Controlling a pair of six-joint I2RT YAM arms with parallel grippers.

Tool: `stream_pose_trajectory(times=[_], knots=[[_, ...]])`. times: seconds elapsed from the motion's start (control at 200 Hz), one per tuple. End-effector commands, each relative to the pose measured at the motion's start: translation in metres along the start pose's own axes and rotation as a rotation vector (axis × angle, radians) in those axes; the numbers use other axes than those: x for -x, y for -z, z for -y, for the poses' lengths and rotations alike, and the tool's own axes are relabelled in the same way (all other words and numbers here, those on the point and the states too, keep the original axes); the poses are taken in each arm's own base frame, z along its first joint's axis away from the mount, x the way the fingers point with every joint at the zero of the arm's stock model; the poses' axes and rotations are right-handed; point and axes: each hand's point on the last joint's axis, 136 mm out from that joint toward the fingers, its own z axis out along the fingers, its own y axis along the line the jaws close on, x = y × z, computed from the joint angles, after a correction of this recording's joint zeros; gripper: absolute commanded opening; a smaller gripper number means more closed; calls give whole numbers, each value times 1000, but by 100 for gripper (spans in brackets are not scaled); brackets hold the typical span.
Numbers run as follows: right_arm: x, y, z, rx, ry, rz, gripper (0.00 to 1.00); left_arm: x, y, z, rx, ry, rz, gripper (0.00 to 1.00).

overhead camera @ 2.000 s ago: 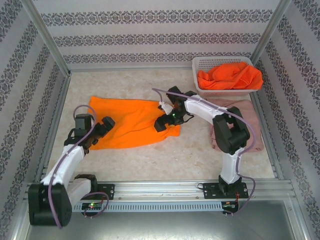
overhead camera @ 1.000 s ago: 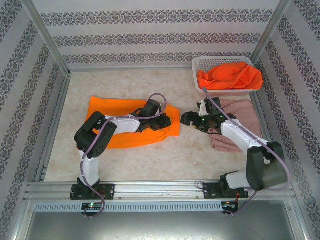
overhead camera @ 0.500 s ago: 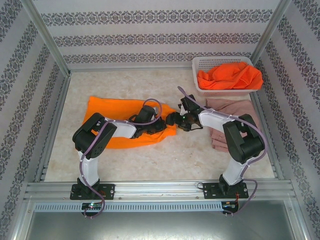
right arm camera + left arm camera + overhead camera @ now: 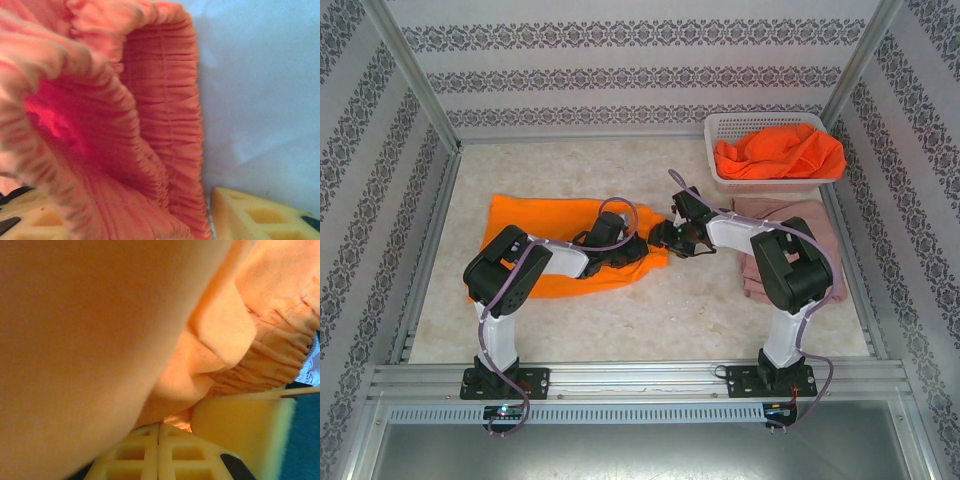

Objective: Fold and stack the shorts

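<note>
Spread orange shorts (image 4: 548, 222): I see them lying flat on the table (image 4: 620, 325), left of centre, their right end reaching toward the middle, where both grippers meet.
Left gripper (image 4: 638, 252): it sits low on the right end of the spread orange shorts, with the arm lying across the cloth.
Left jaws: clenched on the orange cloth. In my left wrist view the fabric runs down into the closed seam between the yellow fingers (image 4: 240, 427), and a gathered stretch of waistband (image 4: 280, 350) shows beyond them.
Right gripper (image 4: 668, 240): it reaches in from the right to the same end of the shorts, just beside the left gripper.
Right jaws: the yellow fingers (image 4: 255, 217) stand apart with the ruched waistband bunched between them. I cannot tell whether they are pressing on it.
Pink shorts (image 4: 790, 210): they lie on the table at the right, partly under the right arm and just in front of the basket.
Basket (image 4: 720, 130): white lattice, in the far right corner.
Heaped orange shorts (image 4: 780, 150): these are piled loosely in the basket and rise above its rim.
</note>
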Motion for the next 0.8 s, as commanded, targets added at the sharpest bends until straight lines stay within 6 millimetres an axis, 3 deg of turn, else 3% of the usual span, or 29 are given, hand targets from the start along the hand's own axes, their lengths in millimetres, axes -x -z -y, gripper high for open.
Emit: stream_pose_trajectory(times=[0.0,0.22,0.345,0.425,0.5,0.6,0.794], knots=[[-4,-12,7,7,-58,10,50,-20,-1,-22,52,42,-51,7],[-9,-22,16,24,-96,2,25,-17,-1,-17,32,54,-46,7],[-8,-25,16,36,-91,12,0,-7,4,-6,6,49,-28,9],[-4,-17,24,-10,-63,30,0,11,19,7,-10,32,-2,17],[2,-1,33,-61,-26,53,0,32,44,20,-19,4,44,28],[10,36,46,-163,43,85,0,58,86,34,-5,-46,123,44],[22,127,55,-377,226,143,0,74,162,40,41,-112,242,73]])
